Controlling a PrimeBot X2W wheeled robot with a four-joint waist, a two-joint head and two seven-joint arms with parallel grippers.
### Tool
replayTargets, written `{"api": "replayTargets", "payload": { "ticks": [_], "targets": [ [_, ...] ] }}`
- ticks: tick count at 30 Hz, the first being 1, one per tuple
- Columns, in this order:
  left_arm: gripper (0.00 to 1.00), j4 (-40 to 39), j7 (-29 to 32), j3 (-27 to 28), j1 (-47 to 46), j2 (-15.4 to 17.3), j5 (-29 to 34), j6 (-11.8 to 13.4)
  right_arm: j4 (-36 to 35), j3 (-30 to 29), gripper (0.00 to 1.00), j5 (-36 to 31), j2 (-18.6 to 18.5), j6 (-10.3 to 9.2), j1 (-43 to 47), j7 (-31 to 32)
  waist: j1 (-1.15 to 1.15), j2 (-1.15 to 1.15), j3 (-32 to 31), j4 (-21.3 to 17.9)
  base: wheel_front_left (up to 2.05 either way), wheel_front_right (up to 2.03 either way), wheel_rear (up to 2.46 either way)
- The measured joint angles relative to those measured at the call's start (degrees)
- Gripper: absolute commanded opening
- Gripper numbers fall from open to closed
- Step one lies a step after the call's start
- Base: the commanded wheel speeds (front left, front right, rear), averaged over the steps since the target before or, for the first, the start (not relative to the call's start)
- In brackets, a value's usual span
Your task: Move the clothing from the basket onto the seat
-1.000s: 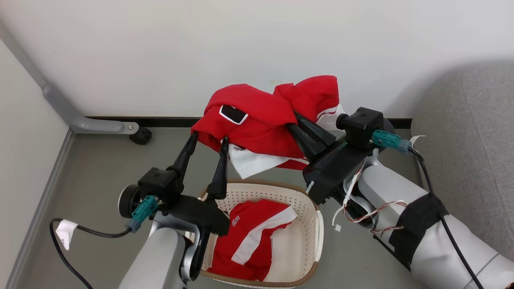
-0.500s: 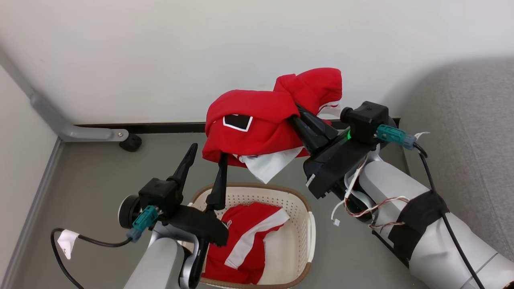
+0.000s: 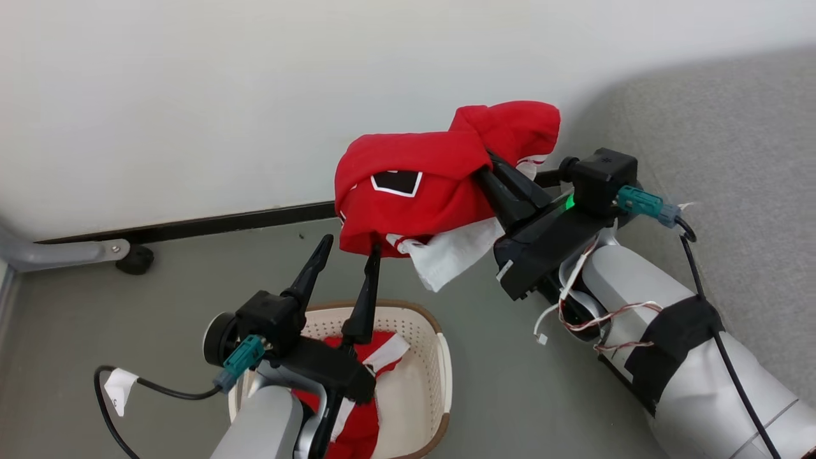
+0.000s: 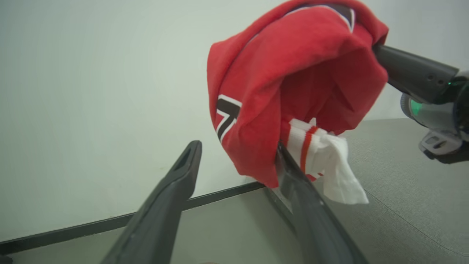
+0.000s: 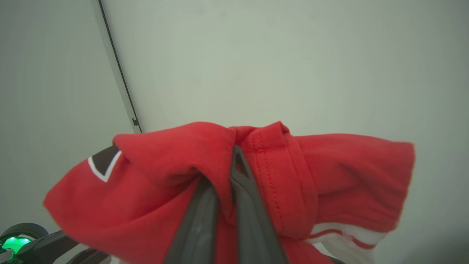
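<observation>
Fingers of the right gripper are pressing together on a fold of the red sports garment. They are pinching it near the middle of the bunch and holding it up in the air, well above the floor and in front of the white wall. In the head view the bundle's long axis is running across, from a lower left end to a higher right end that is pointing toward the grey couch seat. The garment is hanging clear of that seat. A black patch with a white outline is facing upward, and a white panel is drooping from the underside, pointing down at the floor.

The left gripper is reaching up from below with its fingers spread wide and nothing between them. The red hem is hanging at the tip of one finger, and I cannot tell whether the two are touching. Beneath that arm the cream perforated laundry basket with the brown rim is standing on the floor. A second red garment with white stripes is lying crumpled inside it. A black baseboard is running along the foot of the wall, and a grey metal leg is resting at the far left.
</observation>
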Motion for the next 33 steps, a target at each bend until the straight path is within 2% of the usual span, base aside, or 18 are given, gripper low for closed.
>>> {"api": "replayTargets", "payload": {
  "ticks": [9,30,33],
  "targets": [
    [1.0,0.3,0.0,-0.1,0.0,0.0,0.0,-0.1,1.0,-4.4,0.0,-1.0,-1.7,0.0,0.0,0.0,0.0,0.0,0.5,-7.9,0.0,0.0,0.0],
    [1.0,-0.1,0.0,-1.2,0.5,0.1,0.0,-1.1,1.0,-6.1,0.0,-3.1,-2.2,0.0,0.7,0.0,0.0,0.0,1.1,-24.7,0.0,0.0,0.0],
    [1.0,-0.3,0.0,-3.1,0.5,0.3,-0.1,-1.1,0.0,-7.4,0.0,-3.4,-2.9,0.0,1.9,0.0,0.0,0.0,1.1,-26.9,0.0,0.0,0.0]
  ]
}}
